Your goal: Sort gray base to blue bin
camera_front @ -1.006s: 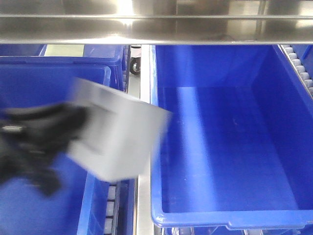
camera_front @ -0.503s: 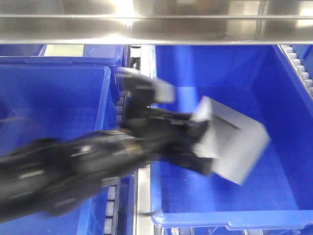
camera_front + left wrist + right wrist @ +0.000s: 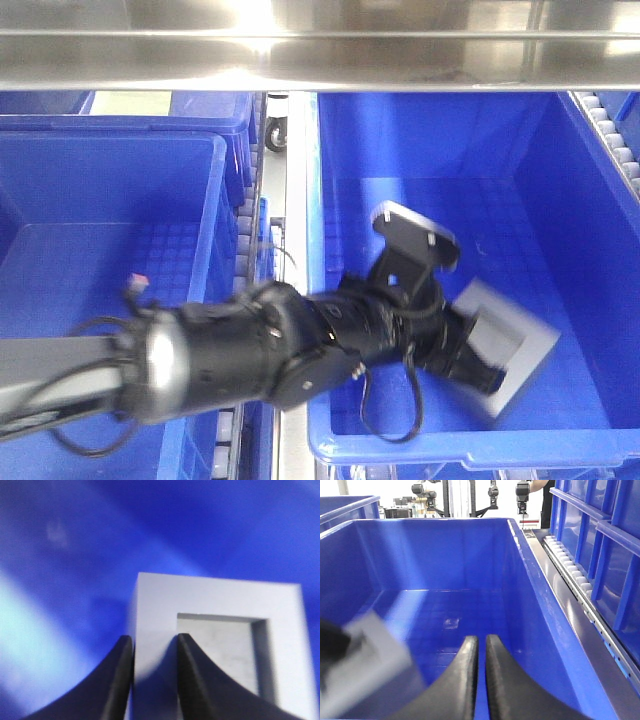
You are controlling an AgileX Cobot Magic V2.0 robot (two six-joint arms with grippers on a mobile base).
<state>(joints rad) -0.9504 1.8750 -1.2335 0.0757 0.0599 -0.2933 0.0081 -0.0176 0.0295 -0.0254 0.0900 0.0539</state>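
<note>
Gray and matte, the gray base (image 3: 515, 350) hangs tilted inside the blue bin (image 3: 440, 130) on the right of the front view, low over the floor toward the near right part; whether it touches the floor cannot be told. The left gripper (image 3: 478, 362) reaches in from the left across the bin's near-left rim, its black arm (image 3: 220, 360) trailing cables, and pinches the block by one wall. In the left wrist view the two dark fingers (image 3: 112, 680) clamp the left wall of the block, one outside and one set beside the square recess (image 3: 217, 655), with blurred blue plastic behind.

From the right wrist view, the right gripper (image 3: 478, 652) sits at the bin's near edge looking along its length, fingertips (image 3: 495, 680) pressed nearly together with only a thin slit between and nothing held. The block shows there as a pale blur at the lower left (image 3: 367, 665). A second blue crate (image 3: 110, 230) stands to the left, separated by a metal rail (image 3: 296, 180), and a steel shelf edge (image 3: 320, 60) runs across the far top.
</note>
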